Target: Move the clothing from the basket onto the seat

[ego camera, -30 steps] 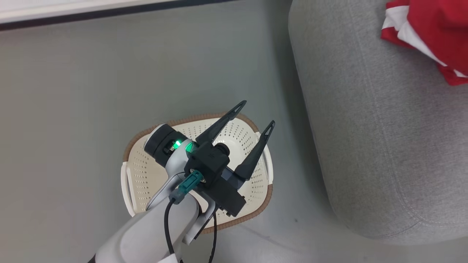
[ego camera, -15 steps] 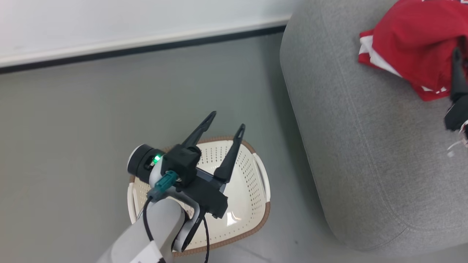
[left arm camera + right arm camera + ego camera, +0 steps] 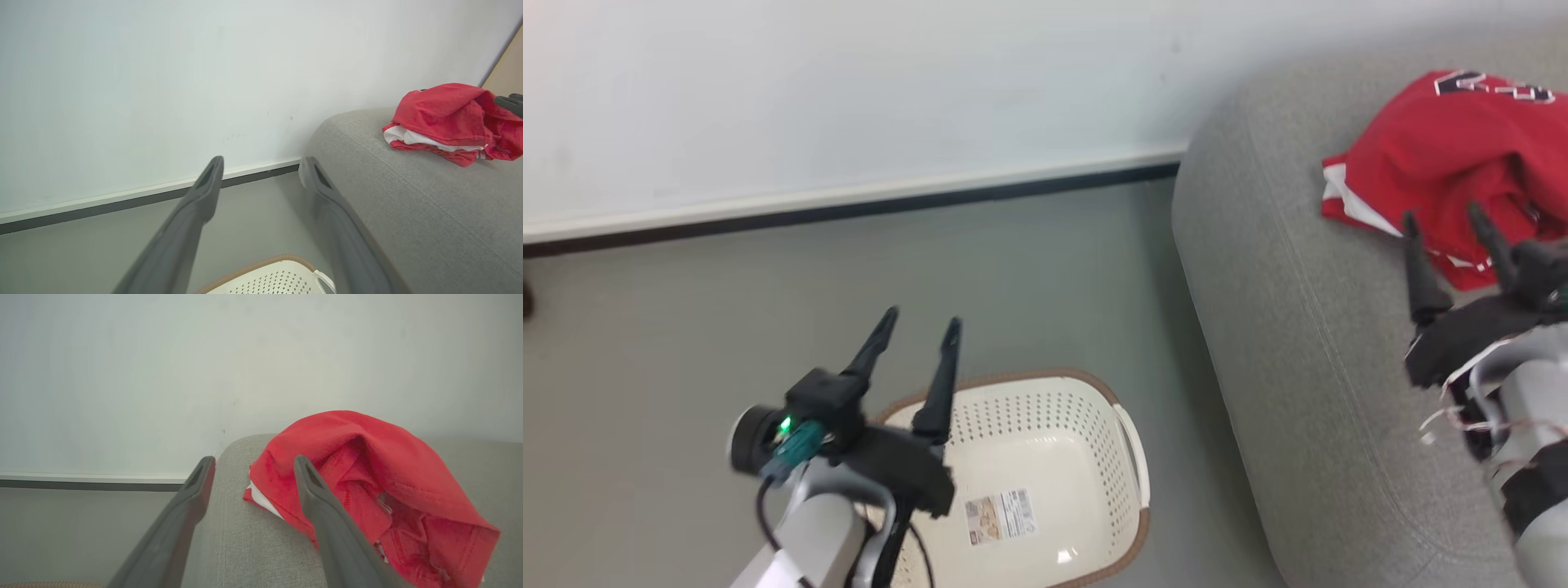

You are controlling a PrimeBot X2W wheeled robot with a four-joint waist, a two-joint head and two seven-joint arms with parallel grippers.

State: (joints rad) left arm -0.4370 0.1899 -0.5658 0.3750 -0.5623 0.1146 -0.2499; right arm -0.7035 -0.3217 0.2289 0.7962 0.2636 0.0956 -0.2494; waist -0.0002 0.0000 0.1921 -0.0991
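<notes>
red clothing lies bunched on the seat.

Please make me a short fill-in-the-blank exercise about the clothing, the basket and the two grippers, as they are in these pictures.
1. The laundry basket is ____ of clothing.
2. The jersey lying on the grey sofa is mostly ____ in colour.
3. The left gripper and the right gripper are both ____, holding nothing.

Missing words: empty; red; open
</notes>
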